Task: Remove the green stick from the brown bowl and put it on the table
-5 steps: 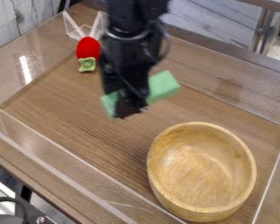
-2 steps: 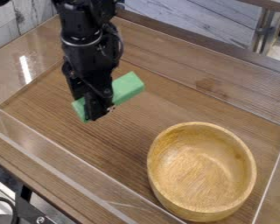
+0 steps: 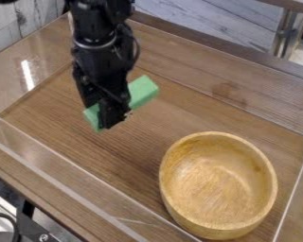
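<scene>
Green stick in the closed claw
Held above the bench, left of centre; the bowl sits lower right.

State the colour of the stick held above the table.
The stick is green, seen best in the current camera view.

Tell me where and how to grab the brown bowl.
Take the brown bowl by its thick rim, probably on the side nearest the gripper, coming from above with one finger inside, one outside. It sits upright and open, and its round body looks too wide to span.
</scene>
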`<state>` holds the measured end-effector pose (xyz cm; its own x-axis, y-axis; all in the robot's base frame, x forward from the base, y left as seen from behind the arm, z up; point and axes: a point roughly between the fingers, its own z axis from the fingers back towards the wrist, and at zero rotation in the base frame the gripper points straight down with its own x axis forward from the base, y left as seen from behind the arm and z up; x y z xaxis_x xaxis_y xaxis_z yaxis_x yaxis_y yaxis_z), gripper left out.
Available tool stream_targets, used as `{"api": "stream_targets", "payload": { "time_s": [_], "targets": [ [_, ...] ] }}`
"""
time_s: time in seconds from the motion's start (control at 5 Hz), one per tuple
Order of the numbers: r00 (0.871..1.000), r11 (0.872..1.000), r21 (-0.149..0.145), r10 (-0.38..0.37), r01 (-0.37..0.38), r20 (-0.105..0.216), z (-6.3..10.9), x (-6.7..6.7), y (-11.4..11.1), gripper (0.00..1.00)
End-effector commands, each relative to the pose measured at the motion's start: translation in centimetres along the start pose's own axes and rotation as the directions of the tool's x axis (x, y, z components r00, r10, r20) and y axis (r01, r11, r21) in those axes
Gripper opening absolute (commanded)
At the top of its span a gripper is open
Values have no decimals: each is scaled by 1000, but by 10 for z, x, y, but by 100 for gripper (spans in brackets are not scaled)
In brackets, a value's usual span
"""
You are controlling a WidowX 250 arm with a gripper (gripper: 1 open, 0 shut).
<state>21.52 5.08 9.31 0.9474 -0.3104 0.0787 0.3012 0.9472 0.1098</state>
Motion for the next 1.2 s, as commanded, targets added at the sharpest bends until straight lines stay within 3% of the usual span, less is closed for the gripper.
{"api": "stream_targets", "payload": {
  "time_s": [0.0, 0.4, 1.0],
  "targets": [
    [998, 999, 1, -52, 52, 30, -7, -3, -2, 0],
    [998, 998, -4, 66, -66, 10, -17, -7, -16, 0],
    [984, 984, -12, 180, -180, -8, -16, -20, -12, 0]
  ]
}}
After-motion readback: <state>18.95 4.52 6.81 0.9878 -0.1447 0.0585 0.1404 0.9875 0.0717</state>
